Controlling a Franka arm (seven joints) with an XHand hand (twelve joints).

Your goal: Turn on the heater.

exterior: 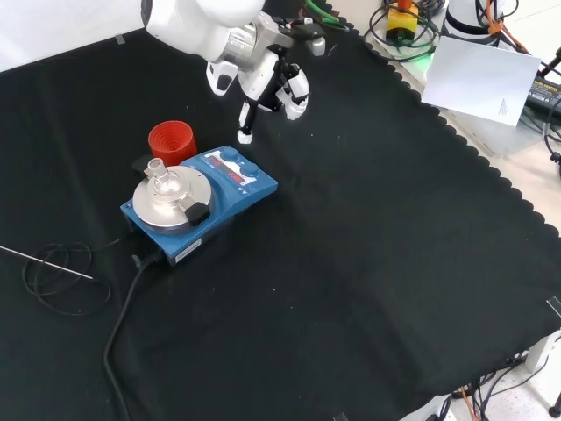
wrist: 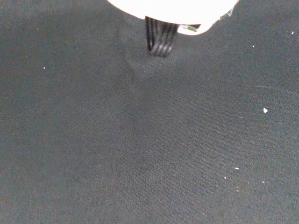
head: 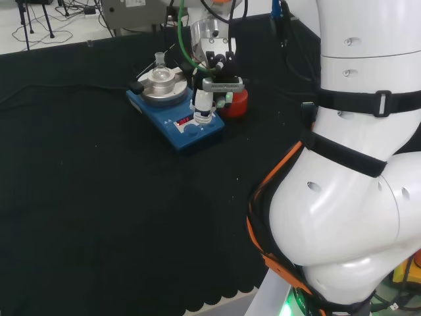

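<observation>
The heater [head: 187, 137] is a blue box with a round silver plate, a red display and knobs on its front panel; in the front view the heater [exterior: 219, 219] lies left of centre. A small clear flask [head: 160, 64] [exterior: 158, 171] stands on the plate. The hand [head: 212, 82] hangs over the panel end of the heater. In the front view the hand [exterior: 273, 81] has one finger stretched straight down toward the knobs, with a small gap below its tip, and holds nothing. In the wrist view a white part of the hand [wrist: 173, 9] shows over black cloth.
A red ribbed ring stand [head: 238, 105] [exterior: 172, 140] sits right beside the heater, close to the hand. The heater's black cable [exterior: 123, 324] runs toward the front edge, with a thin wire coil [exterior: 53, 276] at the left. The white arm links [head: 355, 164] stand at the right of the head view.
</observation>
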